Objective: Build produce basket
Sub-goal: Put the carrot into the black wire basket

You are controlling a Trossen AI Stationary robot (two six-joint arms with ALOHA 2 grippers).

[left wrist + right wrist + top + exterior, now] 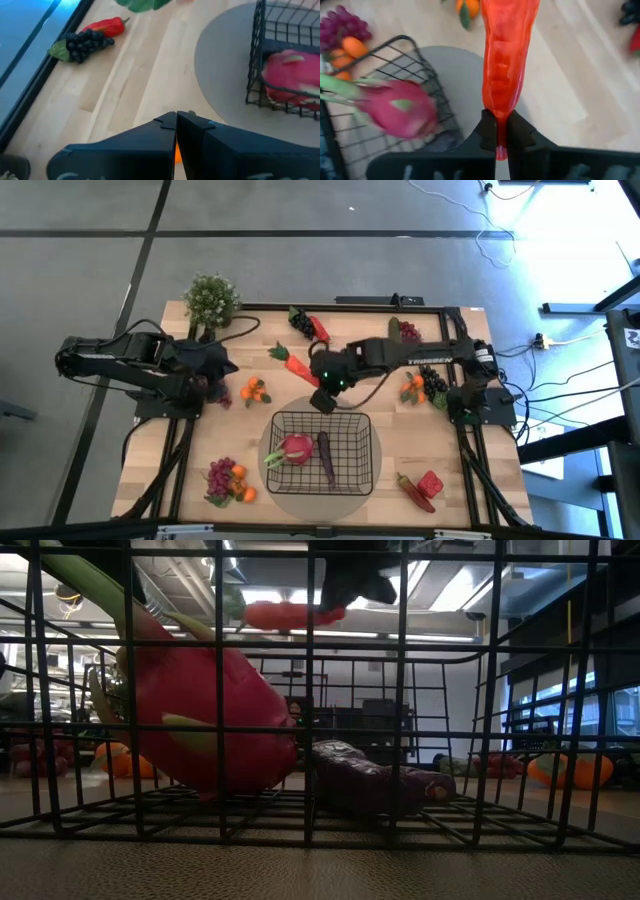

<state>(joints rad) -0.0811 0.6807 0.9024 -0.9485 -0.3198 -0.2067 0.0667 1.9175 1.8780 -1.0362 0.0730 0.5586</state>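
The black wire basket [320, 452] stands on a grey round mat near the table's front middle. It holds a pink dragon fruit [297, 448] and a dark eggplant [326, 458], both lying on its mesh bottom [330, 815]. My right gripper [313, 380] is just beyond the basket's far edge, shut on an orange carrot [295, 365], which is up in the air [290, 615]. My left gripper [222, 370] waits shut at the table's left, beside the oranges [255, 390]. A sliver of orange shows under its fingers [177, 120]; what it is I cannot tell. My right gripper pinches the carrot's thin tip [501, 125] between its two fingers. The fingers point mostly down, across the carrot. The carrot is lifted clear and about level, above the basket's rim. Its thick end with the green top [232, 602] points away from the fingers.
A potted plant [212, 298] stands at the far left corner. Black grapes with a red pepper [305, 323] lie at the far middle. Oranges and black grapes [425, 385] lie at the right, red peppers [425, 485] at the near right, purple grapes with oranges [228, 480] at the near left.
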